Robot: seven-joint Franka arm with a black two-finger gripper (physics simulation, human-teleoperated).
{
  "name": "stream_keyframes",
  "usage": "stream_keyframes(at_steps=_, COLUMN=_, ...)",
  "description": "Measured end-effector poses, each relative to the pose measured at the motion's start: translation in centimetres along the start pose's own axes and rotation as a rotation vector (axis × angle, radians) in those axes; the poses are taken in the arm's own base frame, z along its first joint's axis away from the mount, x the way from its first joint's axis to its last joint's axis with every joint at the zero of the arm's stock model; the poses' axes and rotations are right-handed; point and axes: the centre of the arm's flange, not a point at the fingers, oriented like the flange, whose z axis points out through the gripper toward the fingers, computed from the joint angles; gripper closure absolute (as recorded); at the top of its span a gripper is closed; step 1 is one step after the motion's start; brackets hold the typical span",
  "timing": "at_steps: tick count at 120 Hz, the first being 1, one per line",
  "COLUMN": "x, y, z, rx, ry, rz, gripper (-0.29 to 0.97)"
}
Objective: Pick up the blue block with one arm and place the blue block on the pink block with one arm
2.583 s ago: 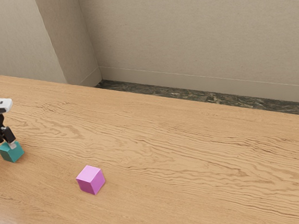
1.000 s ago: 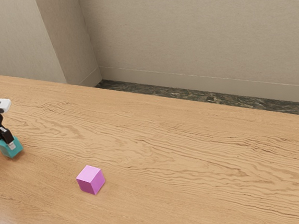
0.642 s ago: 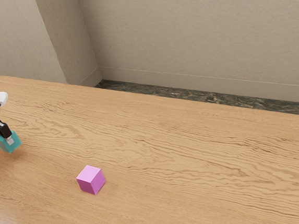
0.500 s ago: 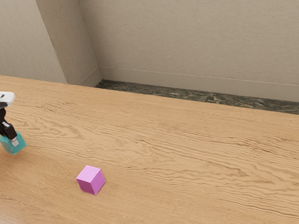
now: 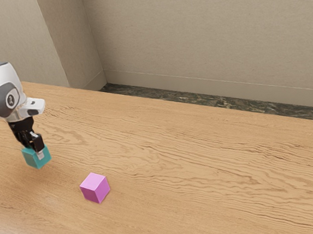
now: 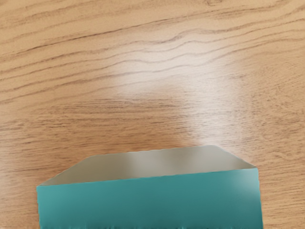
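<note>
i have the black two-finger gripper pinching the small teal-blue cube block from two sides, high on its upper part, and the block looks lifted clear of the light wooden table. in the wrist view the same block sits right under my hand, with bare wood grain beyond it. the small pink cube block rests on the table toward the exterior view's right of the held block and nearer the camera, with open wood between the two. my worry is the hold: the fingers seem to catch only the top of the block, so a quick swing across could let it pivot or slip out. i cannot tell whether it hangs level; if it doesn't, it would land on an edge and roll off. the two blocks look about the same size, so any sideways offset at release leaves an overhang and a topple. coming over too low would also shove the pink block away.
</note>
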Motion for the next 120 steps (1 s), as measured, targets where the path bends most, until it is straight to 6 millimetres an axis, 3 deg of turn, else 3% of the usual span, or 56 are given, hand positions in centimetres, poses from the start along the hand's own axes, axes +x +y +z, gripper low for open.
stream_keyframes(at_steps=38, x=1.3, y=7.0, z=-0.4, rx=0.028, ry=-0.006, rz=-0.058, gripper=0.34)
stream_keyframes(at_steps=83, x=2.9, y=18.4, z=-2.0, rx=0.045, ry=0.014, rz=-0.019, gripper=0.34)
stream_keyframes(at_steps=107, x=1.2, y=19.4, z=-1.4, rx=0.044, ry=0.015, rz=-0.074, gripper=0.34)
stream_keyframes(at_steps=120, x=1.2, y=20.8, z=-1.0, rx=0.047, ry=0.021, rz=-0.073, gripper=0.34)
